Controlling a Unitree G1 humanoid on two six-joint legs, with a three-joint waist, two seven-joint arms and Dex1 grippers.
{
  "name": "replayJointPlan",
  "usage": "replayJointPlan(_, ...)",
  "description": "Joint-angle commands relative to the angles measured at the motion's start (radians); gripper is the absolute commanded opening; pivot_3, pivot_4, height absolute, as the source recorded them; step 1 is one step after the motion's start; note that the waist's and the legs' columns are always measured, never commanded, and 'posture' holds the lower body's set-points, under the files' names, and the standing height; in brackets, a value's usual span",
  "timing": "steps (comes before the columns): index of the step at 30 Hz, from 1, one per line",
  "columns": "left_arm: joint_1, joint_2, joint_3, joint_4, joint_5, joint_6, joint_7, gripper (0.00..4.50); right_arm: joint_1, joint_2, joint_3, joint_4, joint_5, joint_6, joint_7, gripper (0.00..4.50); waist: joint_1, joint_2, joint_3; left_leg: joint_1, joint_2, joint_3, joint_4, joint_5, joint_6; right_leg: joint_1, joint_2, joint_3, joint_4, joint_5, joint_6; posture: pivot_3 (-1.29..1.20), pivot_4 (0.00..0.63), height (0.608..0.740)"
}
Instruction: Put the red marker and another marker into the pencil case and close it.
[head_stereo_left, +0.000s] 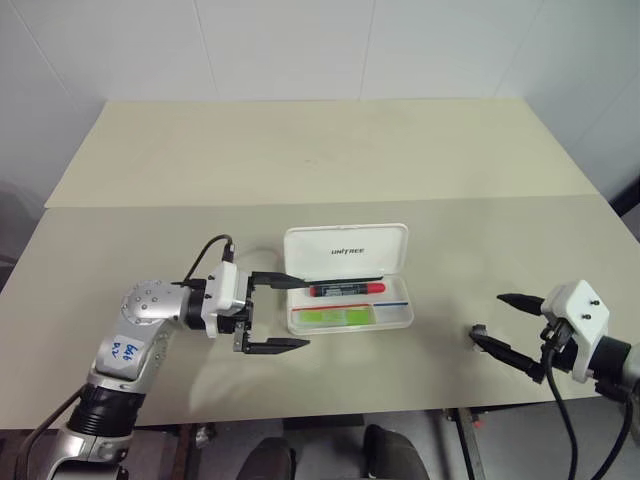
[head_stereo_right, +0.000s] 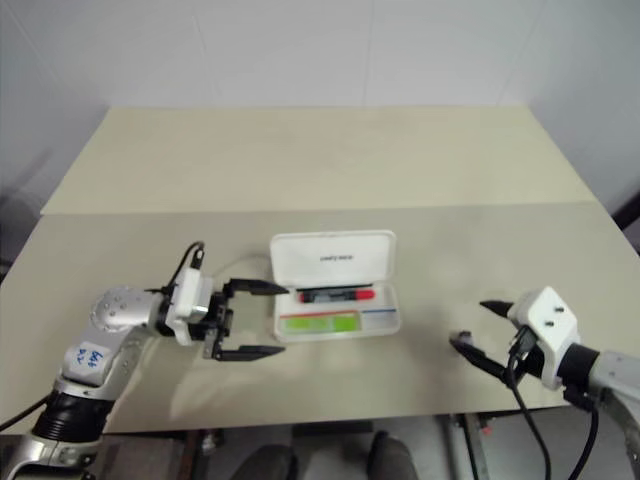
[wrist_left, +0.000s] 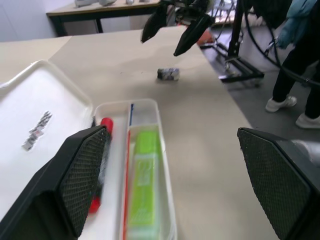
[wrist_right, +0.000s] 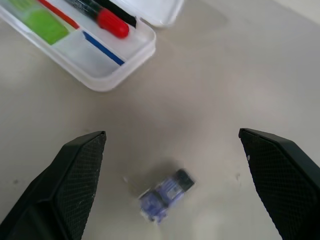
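The white pencil case (head_stereo_left: 346, 250) lies open mid-table, its lid printed "UNITREE" tilted back. Inside the tray the red marker (head_stereo_left: 346, 289) rests along the back, and the light-green marker (head_stereo_left: 332, 317) lies flat in the front compartment. My left gripper (head_stereo_left: 290, 312) is open just left of the case, nothing between its fingers; its upper finger (head_stereo_left: 280, 279) reaches over the case's left end. From the left wrist, the green marker (wrist_left: 142, 185) and the red cap (wrist_left: 106, 123) show in the tray. My right gripper (head_stereo_left: 493, 318) stands open far to the right, empty.
A small blue-grey object (wrist_right: 165, 195) lies on the table beside my right gripper's lower finger, also seen as a small block (wrist_left: 168, 74). The pale table (head_stereo_left: 300, 150) stretches behind the case. A person's legs and shoes (wrist_left: 290, 95) stand past the table's front edge.
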Motion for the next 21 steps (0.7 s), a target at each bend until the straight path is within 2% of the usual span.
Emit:
replayJointPlan(1, -0.026, 0.031, 0.049, 0.04, -0.012, -0.035, -0.022, 4.46, 0.031, 0.057, -0.013, -0.109, 0.001, 0.053, -0.105, 4.5, -0.001, 0.0, 0.0, 0.0, 0.0, 0.0, 0.0, 0.0, 0.0, 0.0, 0.0, 0.0, 0.0, 0.0, 0.0, 0.0, 0.15, 0.74)
replayJointPlan(9, -0.071, 0.062, 0.056, 0.11, -0.014, -0.054, -0.082, 4.46, 0.084, 0.218, 0.091, -0.211, -0.057, 0.117, -0.306, 4.5, -0.003, 0.0, 0.0, 0.001, -0.002, -0.001, -0.003, 0.0, 0.0, -0.002, 0.0, 0.003, 0.001, 0.0, 0.0, 0.0, 0.15, 0.74)
replayJointPlan(21, -0.092, 0.048, 0.04, 0.098, -0.018, -0.037, -0.116, 4.46, 0.068, 0.263, 0.114, -0.194, -0.146, 0.135, -0.429, 4.5, -0.004, -0.001, 0.0, 0.001, -0.002, 0.0, -0.005, 0.0, 0.001, -0.003, 0.0, 0.004, 0.001, 0.0, 0.0, 0.0, 0.15, 0.74)
